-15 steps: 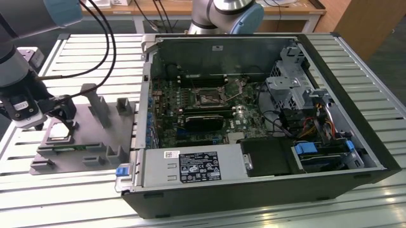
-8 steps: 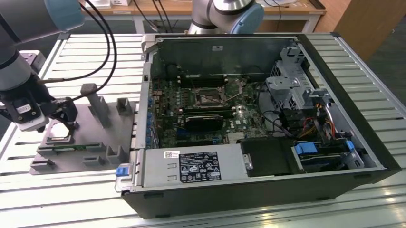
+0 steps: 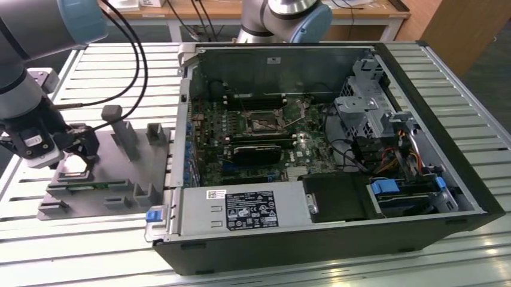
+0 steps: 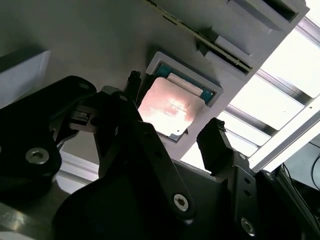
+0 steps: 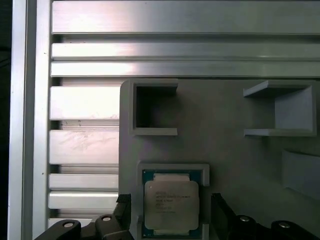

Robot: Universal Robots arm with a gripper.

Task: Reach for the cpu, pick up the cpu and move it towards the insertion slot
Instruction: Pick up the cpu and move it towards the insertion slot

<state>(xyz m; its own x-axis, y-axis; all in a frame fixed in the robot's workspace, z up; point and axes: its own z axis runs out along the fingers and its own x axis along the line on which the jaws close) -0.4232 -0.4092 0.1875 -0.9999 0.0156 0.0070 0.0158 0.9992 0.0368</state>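
**Reach step, grasp not yet made.** The gripper [image 4: 174, 106] hangs over the grey tray [image 5: 225, 160] with its jaws released. One finger stands on each side of the cpu [image 5: 171, 204], apart from its edges as far as both wrist views show. The cpu lies flat in its square recess near the tray's edge, silver top up and not lifted. In the exterior view this is at the far left, well apart from the insertion slot [image 3: 262, 122], which sits on the green board inside the open computer case [image 3: 335, 239].

**What the grasp calls for.** By judgement, the fingers must descend squarely into the narrow gap between chip and recess wall, then close evenly on opposite edges, since the chip is thin and offers little to grip.

**Surroundings and obstacles.** Upright posts [image 3: 124, 128] rise from the tray between the gripper and the case. The case's side wall [image 3: 185, 119] also stands on that line. A long black card [image 3: 255, 154] lies just beside the slot. The arm's cables [image 3: 136, 54] hang above the slatted table [image 3: 80, 251].
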